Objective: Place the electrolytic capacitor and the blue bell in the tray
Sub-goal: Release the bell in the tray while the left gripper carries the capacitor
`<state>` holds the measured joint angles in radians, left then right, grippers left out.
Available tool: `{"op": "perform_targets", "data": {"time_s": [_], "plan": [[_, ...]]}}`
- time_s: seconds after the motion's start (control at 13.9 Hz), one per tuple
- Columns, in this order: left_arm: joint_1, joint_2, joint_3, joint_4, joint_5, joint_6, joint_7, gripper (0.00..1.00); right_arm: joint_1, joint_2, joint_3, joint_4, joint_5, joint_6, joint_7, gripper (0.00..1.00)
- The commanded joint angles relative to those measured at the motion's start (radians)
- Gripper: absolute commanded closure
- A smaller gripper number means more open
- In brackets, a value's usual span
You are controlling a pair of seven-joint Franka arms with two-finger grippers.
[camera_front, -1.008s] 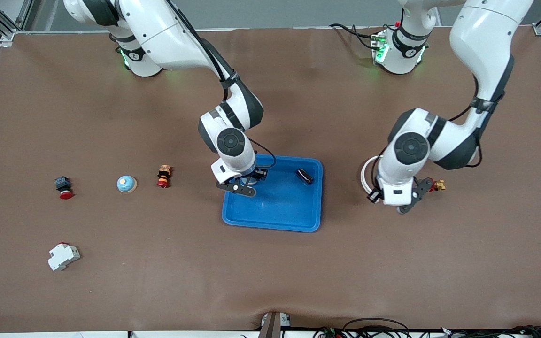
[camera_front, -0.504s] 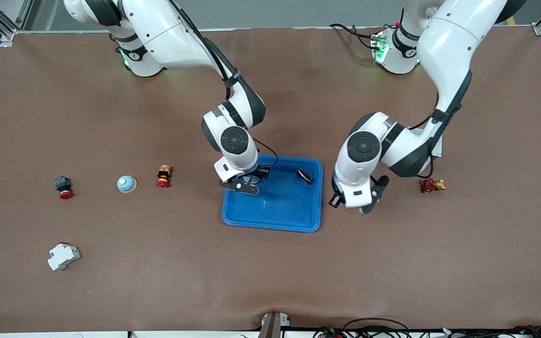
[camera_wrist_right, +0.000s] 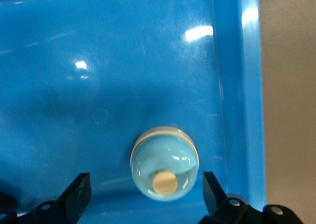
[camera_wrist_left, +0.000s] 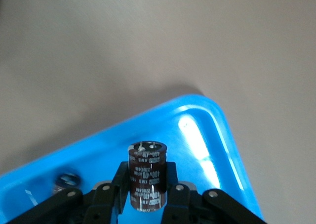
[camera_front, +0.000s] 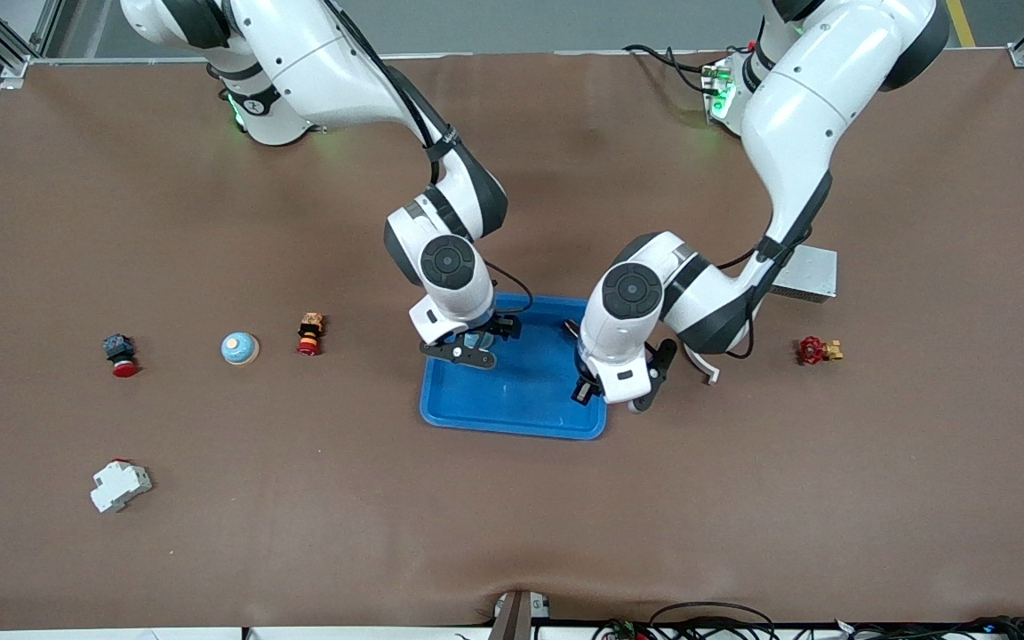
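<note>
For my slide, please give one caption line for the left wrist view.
Left hand holds the electrolytic capacitor upright over the blue tray.

The right arm comes down from the frame's upper left to center, its claw (camera_front: pixel 468 348) low with fingers (camera_wrist_right: pixel 79 190) spread wide. The left arm bends in from the upper right, wrist pointing down just right of center, its claw (camera_front: pixel 612 391) clamped on a capacitor (camera_wrist_left: pixel 146 175).

In tray (camera_front: pixel 521 420), mid-counter (camera_front: pixel 512 533), bell (camera_wrist_right: pixel 164 169); over tray, capacitor (camera_wrist_left: pixel 147 177); toward right arm's end, another bell (camera_front: pixel 239 348); toward left arm's end, box (camera_front: pixel 804 274), valve (camera_front: pixel 819 350).
</note>
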<state>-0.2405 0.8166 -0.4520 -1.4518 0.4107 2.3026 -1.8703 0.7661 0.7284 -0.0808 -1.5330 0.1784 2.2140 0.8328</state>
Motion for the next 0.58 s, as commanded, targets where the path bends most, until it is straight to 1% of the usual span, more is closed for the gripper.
{"op": "perform_targets", "data": {"time_s": [0.0,0.07,0.22,0.29,0.43,0.5], "plan": [[-0.032,0.044,0.012,0.041,0.005,0.055,-0.033,1.0,-0.001,-0.085,-0.011,-0.004,0.012,-0.095,-0.011,0.0],[-0.037,0.053,0.018,0.041,0.008,0.055,-0.033,1.0,-0.007,-0.118,-0.013,-0.004,0.01,-0.137,-0.02,0.0],[-0.049,0.064,0.041,0.041,0.011,0.066,-0.03,1.0,-0.034,-0.184,-0.016,-0.009,0.009,-0.244,-0.12,0.0],[-0.06,0.065,0.058,0.041,0.01,0.083,-0.033,1.0,-0.062,-0.219,-0.016,-0.013,0.01,-0.282,-0.168,0.0],[-0.062,0.073,0.062,0.041,0.007,0.109,-0.033,1.0,-0.094,-0.294,-0.019,-0.042,0.007,-0.345,-0.239,0.0],[-0.062,0.076,0.062,0.041,0.007,0.11,-0.035,0.85,-0.12,-0.346,-0.019,-0.089,0.003,-0.347,-0.294,0.0]]}}
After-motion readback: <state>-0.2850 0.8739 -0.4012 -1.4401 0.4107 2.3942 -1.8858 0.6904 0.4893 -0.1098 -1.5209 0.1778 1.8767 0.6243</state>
